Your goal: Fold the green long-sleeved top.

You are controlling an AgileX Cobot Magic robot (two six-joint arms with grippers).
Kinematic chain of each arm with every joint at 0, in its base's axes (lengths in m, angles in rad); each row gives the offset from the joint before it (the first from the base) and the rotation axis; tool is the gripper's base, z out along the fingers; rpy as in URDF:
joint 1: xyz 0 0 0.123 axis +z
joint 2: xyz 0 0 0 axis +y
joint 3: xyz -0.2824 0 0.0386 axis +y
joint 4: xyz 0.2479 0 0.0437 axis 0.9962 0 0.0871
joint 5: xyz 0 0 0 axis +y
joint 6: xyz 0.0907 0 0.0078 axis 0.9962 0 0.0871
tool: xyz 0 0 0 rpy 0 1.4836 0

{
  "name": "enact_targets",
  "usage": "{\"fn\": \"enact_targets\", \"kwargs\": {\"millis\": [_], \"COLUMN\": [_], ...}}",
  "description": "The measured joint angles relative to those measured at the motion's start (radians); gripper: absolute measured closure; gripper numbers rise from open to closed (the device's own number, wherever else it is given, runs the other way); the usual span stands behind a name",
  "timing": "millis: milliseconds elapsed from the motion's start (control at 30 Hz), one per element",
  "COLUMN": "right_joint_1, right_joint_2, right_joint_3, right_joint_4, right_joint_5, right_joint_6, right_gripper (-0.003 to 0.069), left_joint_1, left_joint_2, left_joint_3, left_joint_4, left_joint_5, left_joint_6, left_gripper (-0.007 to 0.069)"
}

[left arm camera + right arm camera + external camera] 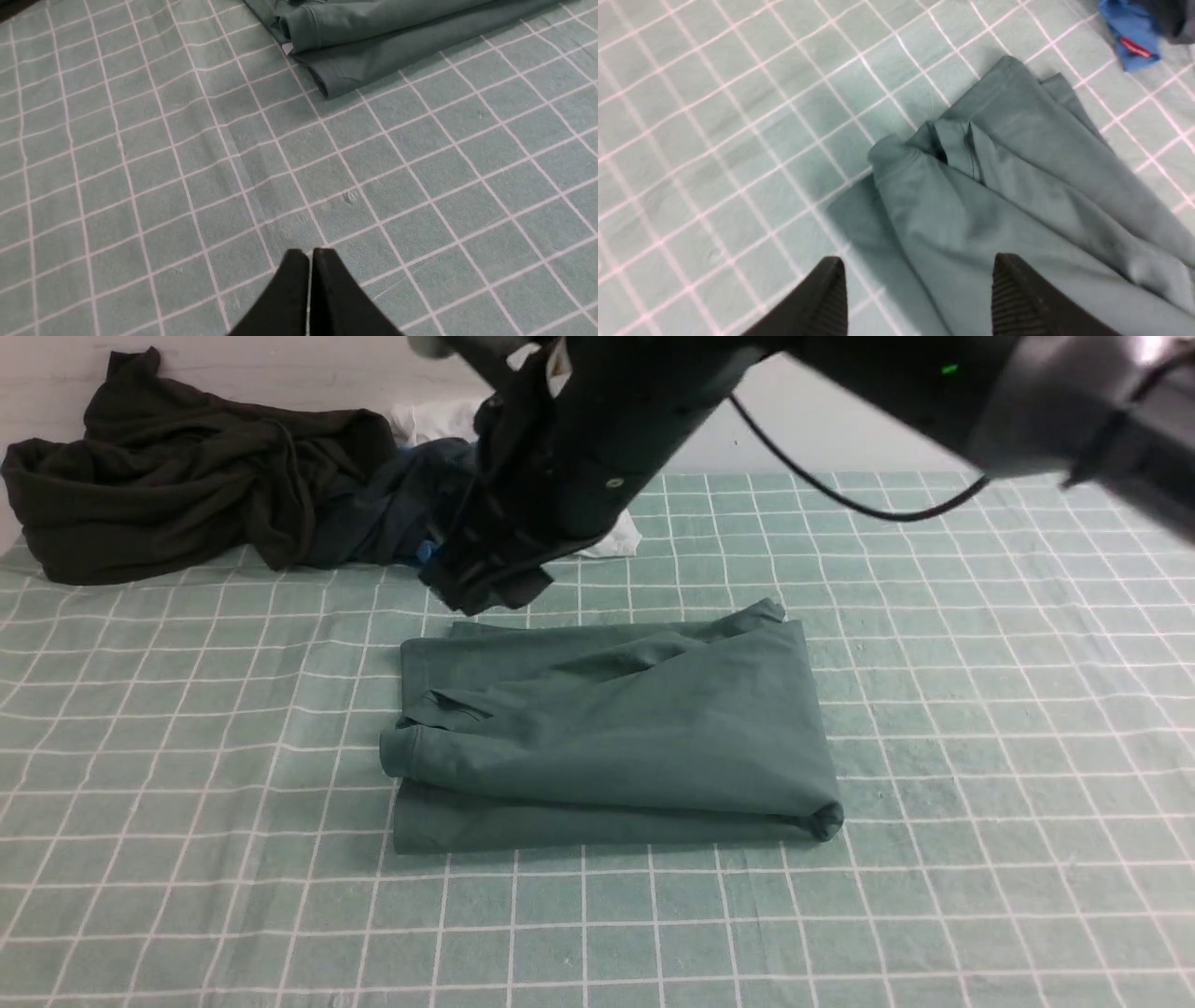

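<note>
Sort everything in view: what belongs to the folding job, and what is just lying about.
Job:
green top, folded
right gripper, open over it
left gripper, shut, apart from it

Lying about:
black garment
charcoal garment
white cloth
blue scrap

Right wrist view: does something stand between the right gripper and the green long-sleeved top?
Nothing visible does. The right gripper hangs open over one edge of the green long-sleeved top, with only air between its fingers and the cloth. The pile of other clothes lies apart, farther back on the left.
</note>
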Motion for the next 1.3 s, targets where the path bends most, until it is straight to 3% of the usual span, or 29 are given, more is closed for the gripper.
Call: {"fn": "enact_targets", "kwargs": {"millis": [167,400,600,733,1067,1300], "right_joint_1": [0.000,0.000,0.000,0.000,0.000,0.000], "right_joint_2": [-0.315,-0.775,-1.012,-1.071,-1.076,-1.076], "right_joint_3": [0.344,0.812,1.070,1.138,1.158,1.168], "right_joint_4": [-0.005,-0.020,-0.022,-0.022,-0.052,0.023], "right_joint_5": [-0.062,-0.380,-0.557,-0.612,-0.602,-0.675], "right_joint_6": [-0.017,-0.017,-0.015,-0.005,0.001,-0.007], "right_gripper": [0.0374,0.0512,0.0632,0.0668,0.0671,0.0673], "left_joint_1": [0.000,0.000,0.000,0.000,0.000,0.000], "left_joint_2": [0.000,0.000,0.000,0.000,0.000,0.000], "left_joint_3": [0.013,0.015,0.015,0.015,0.015,0.015], "left_joint_4": [0.000,0.000,0.000,0.000,0.000,0.000], "left_joint_5": [0.000,0.000,0.000,0.000,0.000,0.000], "left_joint_6": [0.000,0.000,0.000,0.000,0.000,0.000], "left_gripper": [0.0627,0.0627,0.0627,0.0627,0.0627,0.0627]}}
